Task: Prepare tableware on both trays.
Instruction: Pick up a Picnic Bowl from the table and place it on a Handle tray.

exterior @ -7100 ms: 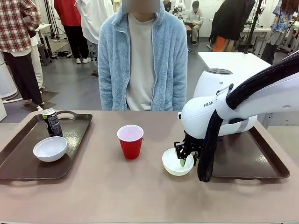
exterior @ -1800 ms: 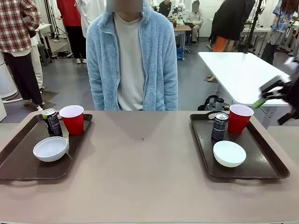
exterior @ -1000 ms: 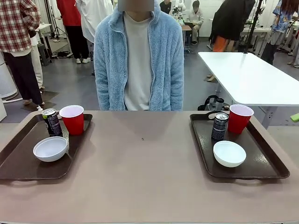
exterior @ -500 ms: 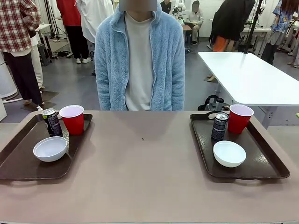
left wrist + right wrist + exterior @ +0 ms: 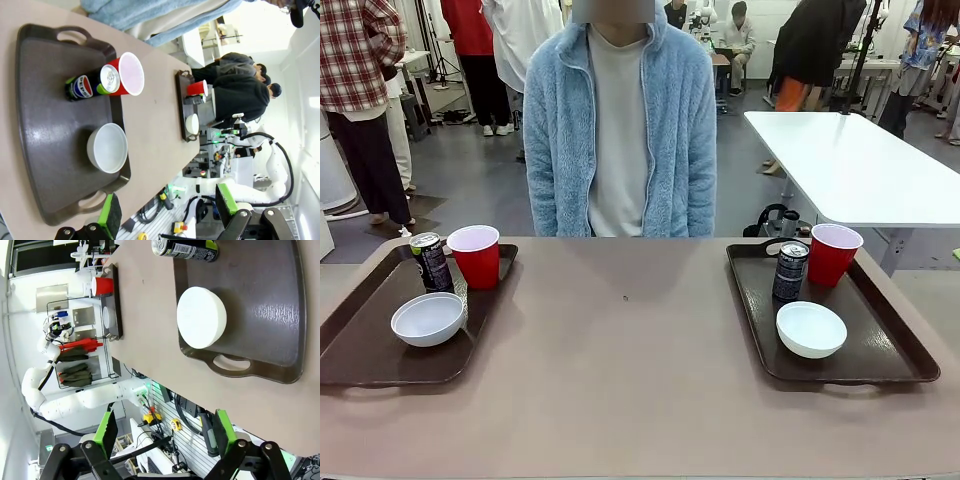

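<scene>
Tableware stands complete on both trays, so the task looks finished or nearly so. On the left tray (image 5: 380, 330) a red cup (image 5: 475, 256) sits at the far edge, touching or just beside a dark can (image 5: 431, 262), with a white bowl (image 5: 427, 319) nearer the robot. The right tray (image 5: 860, 330) repeats the set: red cup (image 5: 831, 254) and can (image 5: 789, 271) at the far end, bowl (image 5: 811, 329) in front. Keeping the tall pieces at the back and the low bowl forward likely leaves each item reachable without knocking another, and gives each tray one matching set.

Both arms are pulled back off the table. The left gripper (image 5: 167, 209) hangs back off the near end of its tray with jaws wide apart, holding nothing; the right gripper (image 5: 162, 432) hovers off the near handle of its tray, likewise spread and empty. A person in a fluffy blue jacket (image 5: 620, 130) stands at the far side, hands out of sight.

Trays are dark brown plastic with a faint sheen, raised rims and oval handle cutouts. Bowls are shallow, smooth and round; cups taper, red outside and white within; cans are slim cylinders with shiny metal tops.
</scene>
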`<act>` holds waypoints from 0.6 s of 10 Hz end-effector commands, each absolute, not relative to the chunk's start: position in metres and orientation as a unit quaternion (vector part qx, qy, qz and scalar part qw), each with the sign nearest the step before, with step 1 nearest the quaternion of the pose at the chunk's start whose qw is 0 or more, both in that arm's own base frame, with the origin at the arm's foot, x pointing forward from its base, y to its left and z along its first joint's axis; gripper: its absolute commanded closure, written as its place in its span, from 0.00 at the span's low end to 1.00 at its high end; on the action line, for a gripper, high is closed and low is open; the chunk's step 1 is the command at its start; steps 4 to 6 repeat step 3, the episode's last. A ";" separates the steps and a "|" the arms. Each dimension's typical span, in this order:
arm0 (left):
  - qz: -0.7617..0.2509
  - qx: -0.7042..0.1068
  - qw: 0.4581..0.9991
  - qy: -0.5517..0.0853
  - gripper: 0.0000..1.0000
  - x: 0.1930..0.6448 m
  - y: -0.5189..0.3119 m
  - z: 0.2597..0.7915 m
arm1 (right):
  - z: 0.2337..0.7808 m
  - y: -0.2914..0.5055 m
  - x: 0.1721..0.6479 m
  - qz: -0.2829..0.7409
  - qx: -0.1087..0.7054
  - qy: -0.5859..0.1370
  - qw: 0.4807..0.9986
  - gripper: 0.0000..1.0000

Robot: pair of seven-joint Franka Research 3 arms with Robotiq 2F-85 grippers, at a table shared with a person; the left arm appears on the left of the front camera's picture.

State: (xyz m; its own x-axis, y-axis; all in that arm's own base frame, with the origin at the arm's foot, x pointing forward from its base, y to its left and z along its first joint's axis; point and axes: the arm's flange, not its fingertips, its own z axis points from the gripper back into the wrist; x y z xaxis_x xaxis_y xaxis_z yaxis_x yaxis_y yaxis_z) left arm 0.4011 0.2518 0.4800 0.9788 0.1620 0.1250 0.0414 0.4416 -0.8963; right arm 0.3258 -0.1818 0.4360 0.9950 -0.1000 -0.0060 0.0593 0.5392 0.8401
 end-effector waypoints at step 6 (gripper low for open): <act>0.035 -0.528 0.843 -0.100 0.00 0.400 0.252 0.482 | 0.434 -0.184 0.323 -0.041 0.474 -0.016 0.879 0.00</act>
